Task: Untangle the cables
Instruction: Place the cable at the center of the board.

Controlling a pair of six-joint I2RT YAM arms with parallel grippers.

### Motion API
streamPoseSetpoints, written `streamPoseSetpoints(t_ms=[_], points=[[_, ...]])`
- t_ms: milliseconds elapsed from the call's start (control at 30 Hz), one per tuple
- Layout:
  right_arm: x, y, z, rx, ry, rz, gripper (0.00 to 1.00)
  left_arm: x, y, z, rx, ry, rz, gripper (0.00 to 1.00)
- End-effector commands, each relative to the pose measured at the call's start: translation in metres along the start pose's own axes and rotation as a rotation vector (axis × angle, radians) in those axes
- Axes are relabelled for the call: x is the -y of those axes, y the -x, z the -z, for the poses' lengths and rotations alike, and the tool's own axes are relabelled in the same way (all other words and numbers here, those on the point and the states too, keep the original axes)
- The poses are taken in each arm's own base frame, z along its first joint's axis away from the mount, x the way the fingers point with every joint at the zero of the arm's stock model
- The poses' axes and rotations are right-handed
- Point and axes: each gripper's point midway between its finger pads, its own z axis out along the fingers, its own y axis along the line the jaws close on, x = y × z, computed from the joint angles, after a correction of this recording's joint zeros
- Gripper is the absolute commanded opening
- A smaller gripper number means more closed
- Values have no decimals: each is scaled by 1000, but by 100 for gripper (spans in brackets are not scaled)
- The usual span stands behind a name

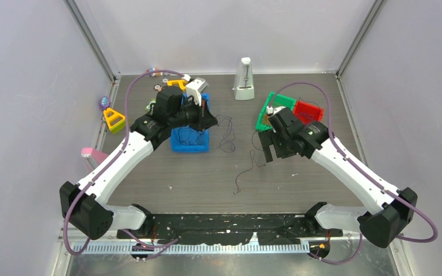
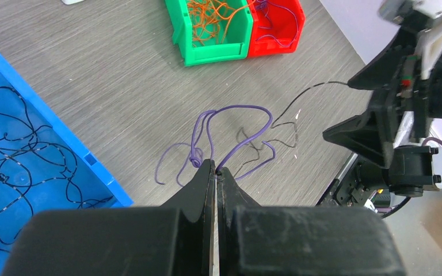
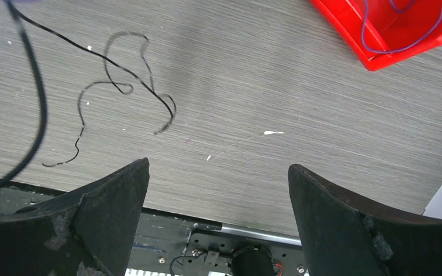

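Note:
My left gripper (image 1: 211, 118) is by the right edge of the blue bin (image 1: 178, 146). In the left wrist view it (image 2: 216, 168) is shut on a purple cable (image 2: 234, 109) whose loops hang over the table. A thin black cable (image 2: 302, 92) lies apart from the purple one and runs toward my right gripper (image 2: 374, 123). My right gripper (image 1: 269, 150) is open and empty above the table (image 3: 218, 167). Below it lies a loose black cable (image 3: 118, 86), and a blurred black strand (image 3: 37, 109) passes close by its left finger. Dark strands show on the table (image 1: 228, 137).
The blue bin (image 2: 46, 109) holds several black cables. A green bin (image 2: 207, 54) holds orange cables and a red bin (image 2: 285, 40) holds purple ones; both stand at the back right (image 1: 285, 106). A white metronome-shaped object (image 1: 243, 79) stands at the back. Toys lie at the back left (image 1: 114, 119).

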Motion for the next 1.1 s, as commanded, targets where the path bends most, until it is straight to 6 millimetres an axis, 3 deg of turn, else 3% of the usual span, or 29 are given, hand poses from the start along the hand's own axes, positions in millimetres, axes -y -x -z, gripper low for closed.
streamPoseSetpoints(t_ms=[0,133,233,300,433,533,600,833,1067], points=[[6,30,46,174,36,-71,95,9,15,3,61,-39,-42,0],[-30,44,72,324,295,-8,95,10,15,1,63,-47,-39,0],[-30,56,89,385,307,1,96,11,17,3,66,-48,-42,0],[-22,61,90,439,258,7,95,11,17,2,69,-46,-41,0],[-28,60,80,406,268,58,95,14,18,0,64,-58,-39,0],[-56,52,75,349,408,55,95,15,18,0,65,-60,-40,0],[-70,42,59,233,452,46,95,16,20,0,66,-62,-39,0],[-105,12,26,11,610,-2,95,15,16,-6,45,-65,-31,0],[-94,-7,-8,-56,520,-34,95,9,9,-23,1,-62,4,0]])
